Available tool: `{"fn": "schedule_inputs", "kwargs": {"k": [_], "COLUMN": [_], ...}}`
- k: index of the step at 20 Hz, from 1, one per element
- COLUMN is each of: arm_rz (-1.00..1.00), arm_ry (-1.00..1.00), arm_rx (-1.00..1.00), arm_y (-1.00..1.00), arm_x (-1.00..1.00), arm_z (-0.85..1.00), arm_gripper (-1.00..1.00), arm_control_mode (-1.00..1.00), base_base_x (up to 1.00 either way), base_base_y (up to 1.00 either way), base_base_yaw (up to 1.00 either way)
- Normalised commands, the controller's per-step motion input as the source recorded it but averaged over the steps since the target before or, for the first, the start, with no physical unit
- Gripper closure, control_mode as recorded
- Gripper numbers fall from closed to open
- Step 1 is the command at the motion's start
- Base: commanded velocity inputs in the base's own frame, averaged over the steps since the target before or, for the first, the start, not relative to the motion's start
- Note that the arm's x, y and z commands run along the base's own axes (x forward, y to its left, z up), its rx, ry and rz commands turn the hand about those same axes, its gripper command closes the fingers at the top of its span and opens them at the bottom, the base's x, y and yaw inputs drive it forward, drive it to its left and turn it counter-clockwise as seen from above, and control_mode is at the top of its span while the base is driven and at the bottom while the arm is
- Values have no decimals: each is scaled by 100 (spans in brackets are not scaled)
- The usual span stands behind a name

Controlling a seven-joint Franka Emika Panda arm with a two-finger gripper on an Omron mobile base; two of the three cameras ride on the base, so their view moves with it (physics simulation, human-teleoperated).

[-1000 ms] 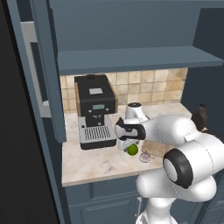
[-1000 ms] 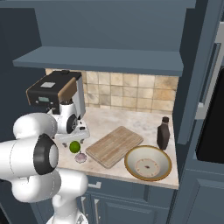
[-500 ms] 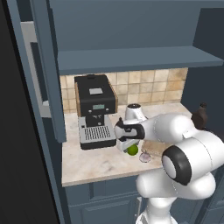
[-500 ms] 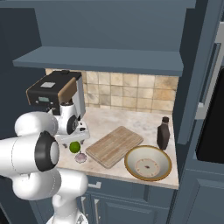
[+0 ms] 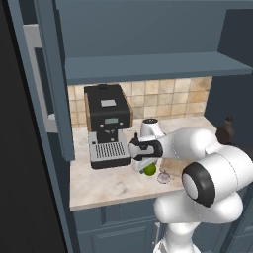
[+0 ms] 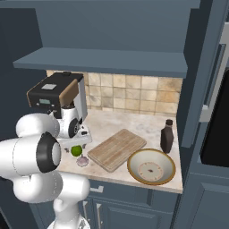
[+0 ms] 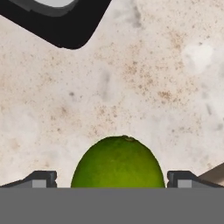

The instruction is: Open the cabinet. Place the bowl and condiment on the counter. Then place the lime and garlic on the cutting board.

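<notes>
Beige marbled table [image 6: 134,123], front-left part: small round green lime [image 7: 118,162] sat between spread pincer [image 7: 111,178] fingertips, ungripped. Advice: descend squarely, close gently, then carry to the light-brown wooden cutting board [image 6: 117,149].

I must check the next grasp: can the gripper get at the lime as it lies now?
Probably yes. The gripper hangs right over the lime, one fingertip on each side, and nothing lies between them. The garlic sits apart on the counter.
</notes>
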Motion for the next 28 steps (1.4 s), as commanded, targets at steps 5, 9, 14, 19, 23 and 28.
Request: {"fn": "schedule_inputs", "kwargs": {"k": [5,9,14,19,23,28], "arm_rz": [0,0,0,0,0,0], "arm_ry": [5,9,9,3,-6,-18], "arm_rx": [-2,-2,-2,0,0,0], "arm_y": [0,0,0,0,-1,-6], "arm_x": [-3,-5,-2,-1,-19,-25], "arm_z": [-5,-3,-2,-1,21,44], "arm_gripper": [-100,-100,100,100,100,100], "arm_control_mode": [-100,-100,-100,-100,-100,-100], "base_base_x": [0,0,0,0,0,0], "base_base_y": [0,0,0,0,0,0], "base_base_yaw": [0,0,0,0,0,0]}}
